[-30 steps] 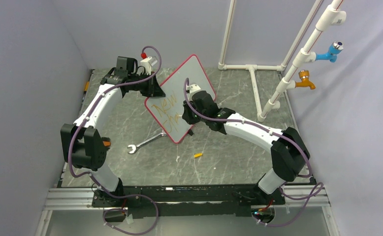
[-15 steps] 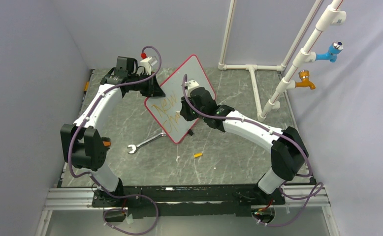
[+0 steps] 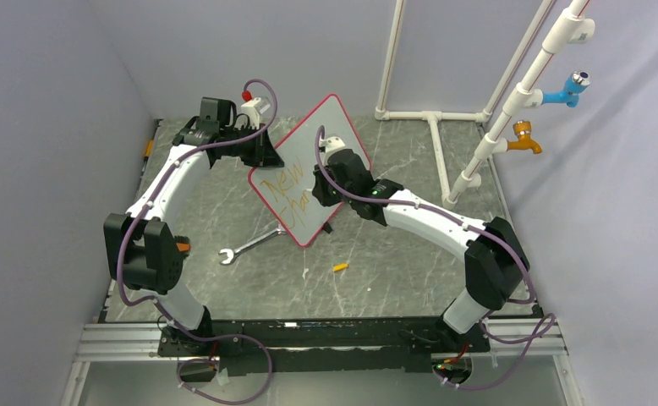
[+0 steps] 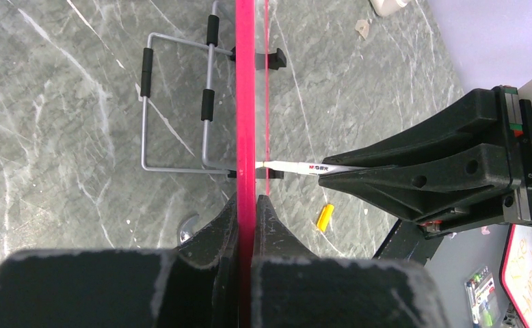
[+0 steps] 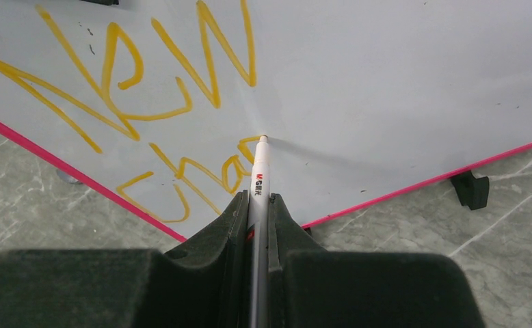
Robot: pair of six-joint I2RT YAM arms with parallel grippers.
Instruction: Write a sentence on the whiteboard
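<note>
The whiteboard stands tilted at the table's middle, white with a thin red frame. My left gripper is shut on its upper left edge; in the left wrist view the fingers pinch the red frame edge-on. My right gripper is shut on a white marker, its tip touching the board. The orange sentence reads "New" above "cha", and shows small in the top view. The marker also shows in the left wrist view.
A silver wrench lies on the grey table in front of the board. An orange marker cap lies nearer, also in the left wrist view. A wire stand sits behind the board. White pipes stand at the back right.
My right gripper has shifted slightly up along the board with the marker, extending the second line. The left arm and board have not moved.
</note>
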